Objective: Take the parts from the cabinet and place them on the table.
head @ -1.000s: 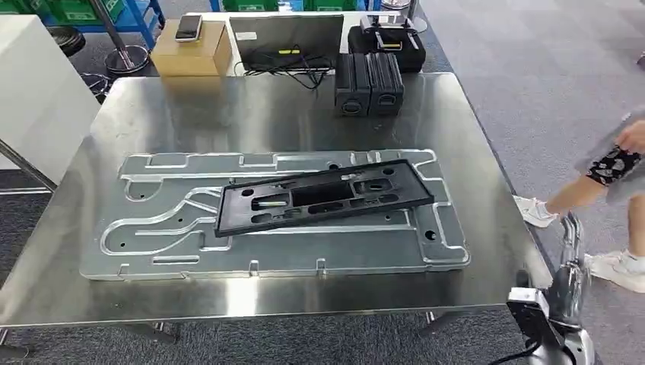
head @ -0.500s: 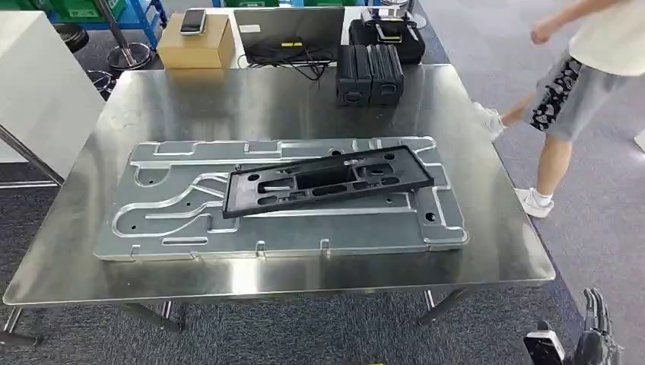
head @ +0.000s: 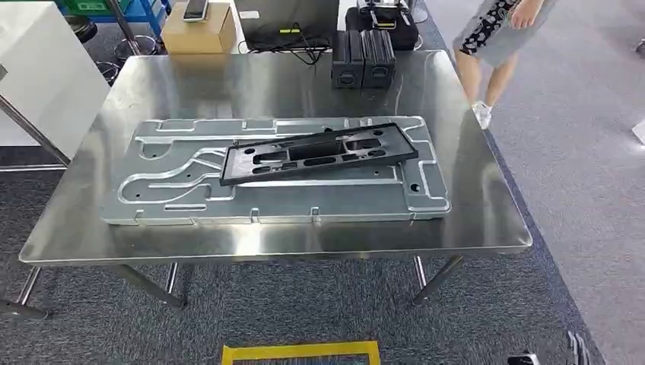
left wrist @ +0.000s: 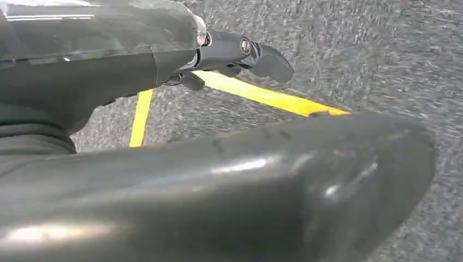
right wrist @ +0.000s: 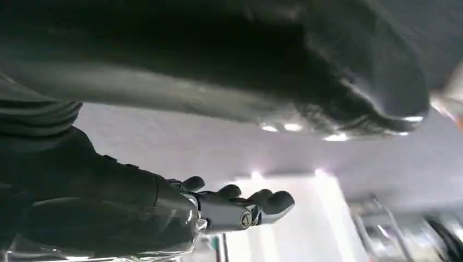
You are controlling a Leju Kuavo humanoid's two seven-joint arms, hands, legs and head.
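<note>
One black plastic frame (head: 318, 154) is laid on one machined aluminium plate (head: 274, 171) (steel table (head: 487, 220)). Both hands, left hand (left wrist: 240, 54) and right hand (right wrist: 240, 207), are held empty with fingers loosely extended. Since earlier, the camera has drawn back.

A black frame (head: 318, 154) lies on a silver plate (head: 190, 190); yellow tape (head: 300, 351) marks grey carpet (head: 304, 304).

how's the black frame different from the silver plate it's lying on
The black frame is matte, dark and narrow; the silver plate under it is shiny metal, far longer and wider. The black frame lies skewed across the silver plate, which sits square to the table. Both are flat, with cutouts or grooves.
</note>
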